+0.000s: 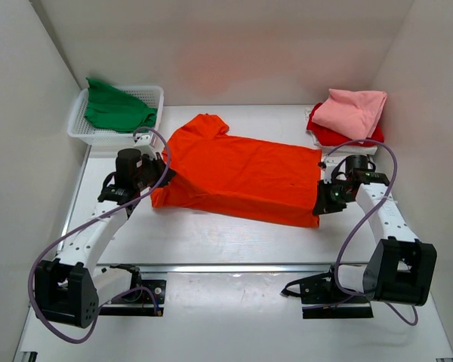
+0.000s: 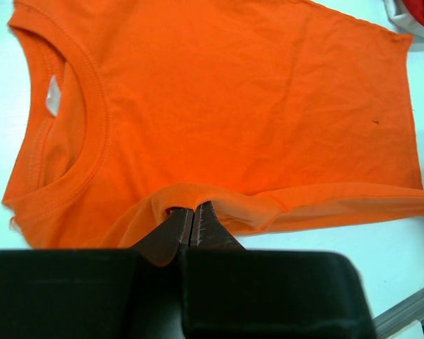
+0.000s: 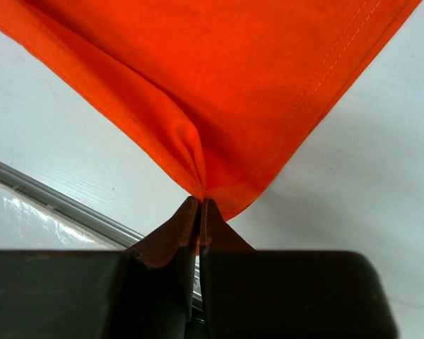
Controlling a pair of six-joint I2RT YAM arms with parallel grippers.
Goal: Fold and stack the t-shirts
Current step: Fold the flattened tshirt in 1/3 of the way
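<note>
The bright orange t-shirt [image 1: 241,172] lies spread across the table's middle, its near long edge folded over. My left gripper [image 1: 160,170] is shut on the shirt's left edge, near the collar [image 2: 92,113]; the cloth drapes over the fingertips [image 2: 192,212]. My right gripper [image 1: 321,202] is shut on the shirt's near right corner [image 3: 205,180], pinching a fold of hem [image 3: 318,85]. The green t-shirt [image 1: 117,108] lies in a heap in the basket. The pale pink t-shirt [image 1: 355,111] lies folded on the red t-shirt [image 1: 328,136] at the back right.
A white mesh basket [image 1: 147,96] stands at the back left. A metal rail [image 1: 234,266] runs along the table's near edge and also shows in the right wrist view [image 3: 49,198]. White walls close in the back and both sides.
</note>
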